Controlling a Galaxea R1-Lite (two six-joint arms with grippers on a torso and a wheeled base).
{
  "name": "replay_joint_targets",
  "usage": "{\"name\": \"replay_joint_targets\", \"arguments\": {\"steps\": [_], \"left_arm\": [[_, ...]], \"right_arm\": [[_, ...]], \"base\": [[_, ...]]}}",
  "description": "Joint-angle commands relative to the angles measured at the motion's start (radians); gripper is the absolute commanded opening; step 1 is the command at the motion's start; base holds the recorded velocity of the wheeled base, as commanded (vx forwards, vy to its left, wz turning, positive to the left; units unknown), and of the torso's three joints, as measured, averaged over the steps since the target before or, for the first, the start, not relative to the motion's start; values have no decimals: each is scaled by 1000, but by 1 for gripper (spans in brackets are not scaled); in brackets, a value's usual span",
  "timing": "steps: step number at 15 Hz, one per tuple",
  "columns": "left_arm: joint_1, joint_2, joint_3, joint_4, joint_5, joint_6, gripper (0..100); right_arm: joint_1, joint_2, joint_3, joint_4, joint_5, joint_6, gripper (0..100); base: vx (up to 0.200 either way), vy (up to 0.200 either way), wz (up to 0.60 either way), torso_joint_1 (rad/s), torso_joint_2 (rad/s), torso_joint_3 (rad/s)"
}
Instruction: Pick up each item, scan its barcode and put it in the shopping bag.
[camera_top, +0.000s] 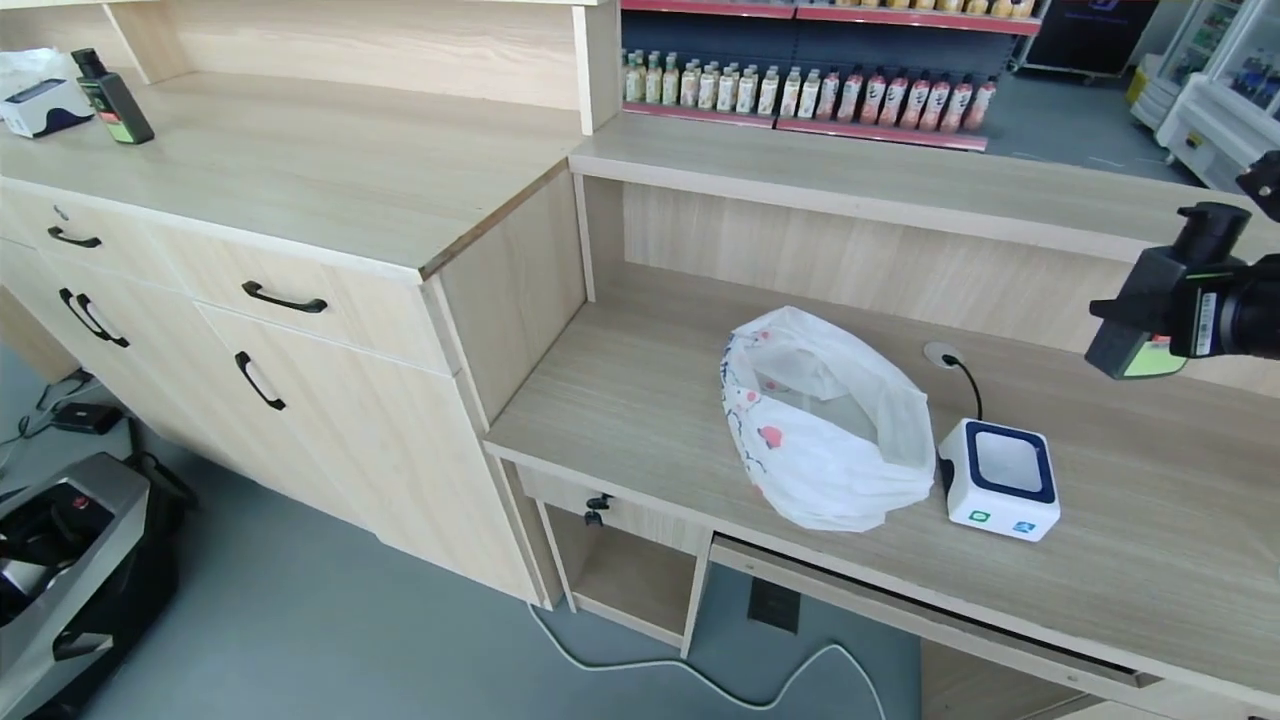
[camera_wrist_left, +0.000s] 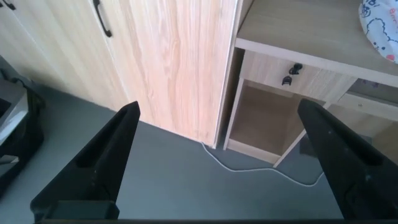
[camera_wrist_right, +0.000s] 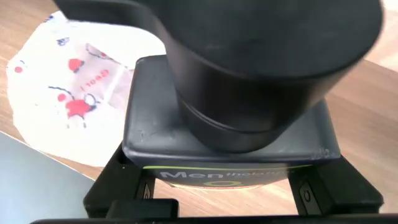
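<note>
**One bottle in hand, nothing bagged yet**

The counter (camera_top: 1150, 520) is carrying the checkout gear, and the job is looking barely begun. The shopping bag (camera_top: 830, 425) is lying slumped near the middle of the counter with its mouth gaping upward. Its inside is showing pale and I am making out no item in it, though its folds are hiding part of the interior. The scanner (camera_top: 1000, 480) is sitting just beside the bag on the robot's right, its window facing up and its cable running to a hole in the counter behind it.

The bottle (camera_top: 1150, 310) is hanging in the air above the right end of the counter, off to the side of the scanner and outside the bag. It is tilting, with its cap uppermost. The right tool (camera_wrist_right: 230, 193) is clamping it around the body, a finger pressing on each side. Judging by where the bottle is hanging, the pick-up is done, the scan is probably pending, and the bagging is plainly outstanding.

A second bottle (camera_top: 112, 97) is standing upright on the higher counter (camera_top: 350, 180) far to the robot's left, next to a white box (camera_top: 40, 105). It is waiting for the whole cycle of pick-up, scan and bagging.

The left tool (camera_wrist_left: 219, 112) is raised above counter height beside the cupboard (camera_wrist_left: 180, 62), above the floor (camera_wrist_left: 186, 180). Its fingers are spread wide and carrying nothing, well apart from both bottles.
</note>
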Motion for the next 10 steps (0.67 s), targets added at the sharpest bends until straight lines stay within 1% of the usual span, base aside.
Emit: {"name": "replay_joint_targets", "arguments": {"steps": [1,3,4,6,8,10], "left_arm": [[1,0,0,0,0,0,100],[1,0,0,0,0,0,100],[1,0,0,0,0,0,100],[1,0,0,0,0,0,100],[1,0,0,0,0,0,100],[1,0,0,0,0,0,100]], "right_arm": [[1,141,-110,4,-4,-4,0],[20,202,-165,4,-5,-53,0],[20,222,-168,5,-5,-110,0],[20,261,-170,15,1,-273,0],[23,290,-184,61,4,-383,0],[27,316,-195,97,36,-431,0]], "base": [[0,0,0,0,0,0],[0,0,0,0,0,0],[0,0,0,0,0,0],[0,0,0,0,0,0],[0,0,0,0,0,0],[0,0,0,0,0,0]]}}
